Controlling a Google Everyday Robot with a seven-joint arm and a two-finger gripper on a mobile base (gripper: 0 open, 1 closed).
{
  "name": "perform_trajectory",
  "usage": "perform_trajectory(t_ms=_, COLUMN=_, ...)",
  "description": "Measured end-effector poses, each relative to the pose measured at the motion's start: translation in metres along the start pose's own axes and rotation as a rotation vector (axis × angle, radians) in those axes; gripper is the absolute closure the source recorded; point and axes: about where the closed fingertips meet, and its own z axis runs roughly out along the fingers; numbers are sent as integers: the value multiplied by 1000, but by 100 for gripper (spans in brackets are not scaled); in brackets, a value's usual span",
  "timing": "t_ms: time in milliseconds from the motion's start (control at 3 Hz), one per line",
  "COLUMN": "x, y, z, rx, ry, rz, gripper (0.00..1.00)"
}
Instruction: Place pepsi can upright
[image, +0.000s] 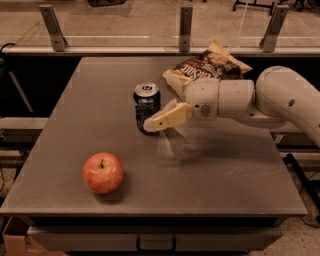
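Observation:
The pepsi can (146, 102) is dark blue with a silver top and pull tab. It stands upright on the grey table (90, 100), left of centre. My gripper (156, 121) reaches in from the right, low over the table. Its tan fingers (167, 117) are open. The near finger lies against the can's lower right side, and the can stands on the table on its own. The white arm (280, 100) stretches off to the right.
A red apple (103, 172) sits near the table's front left. A brown snack bag (207, 67) lies at the back, behind my wrist. A glass barrier with metal posts (185, 27) runs along the far edge.

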Motion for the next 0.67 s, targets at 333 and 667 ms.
perform_trajectory(t_ms=333, x=0, y=-4, z=-10, rx=21, ry=20, rz=-5, gripper=0)
perform_trajectory(t_ms=667, x=-14, y=-6, z=-49, rx=80, ry=62, rz=-25, gripper=0)
